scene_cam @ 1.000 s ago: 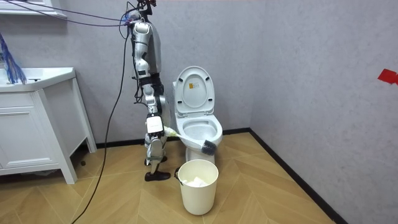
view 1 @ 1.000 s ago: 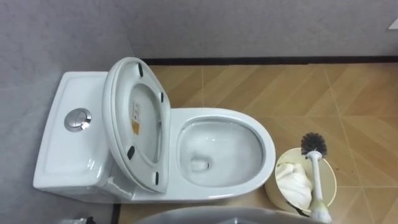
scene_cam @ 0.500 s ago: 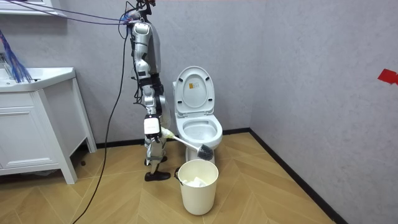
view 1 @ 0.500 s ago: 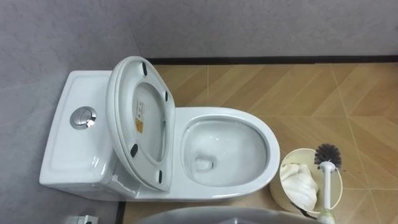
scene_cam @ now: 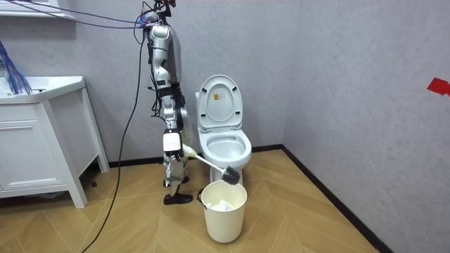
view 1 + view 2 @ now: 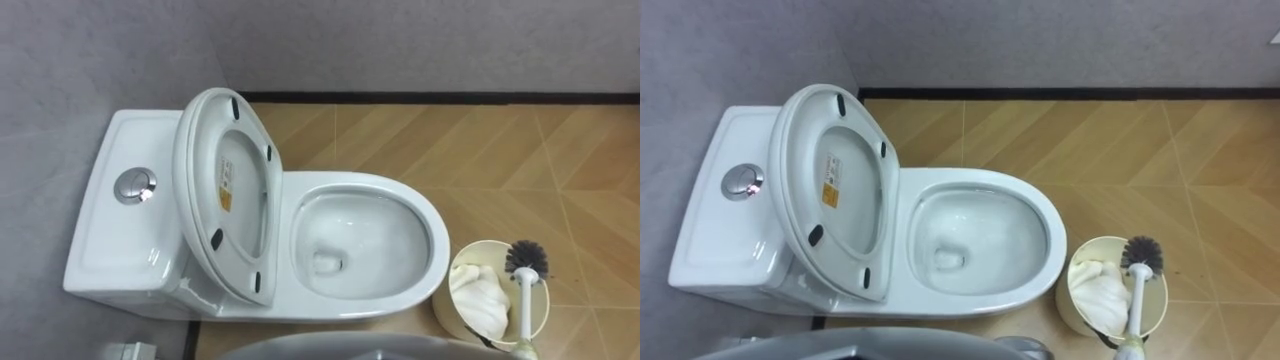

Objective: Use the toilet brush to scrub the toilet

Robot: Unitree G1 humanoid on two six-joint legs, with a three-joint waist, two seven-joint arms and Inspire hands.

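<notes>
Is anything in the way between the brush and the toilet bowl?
Nothing visible is. The brush hangs over the bin, right beside the toilet bowl. The seat stands up, so the bowl is open on top.

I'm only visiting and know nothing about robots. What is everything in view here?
toilet: one, white, against the grey wall
seat and lid: one pair, white, raised
flush button: one, silver, on the toilet behind the lid
toilet brush: one, white handle, dark bristles, over the bin
bin: one, cream, on the floor by the bowl's front
crumpled material: one heap, white, inside the bin
cabinet: one, white, room view's left
floor: tan, wood-patterned
right hand: one, beside the toilet, holding the brush handle
</notes>
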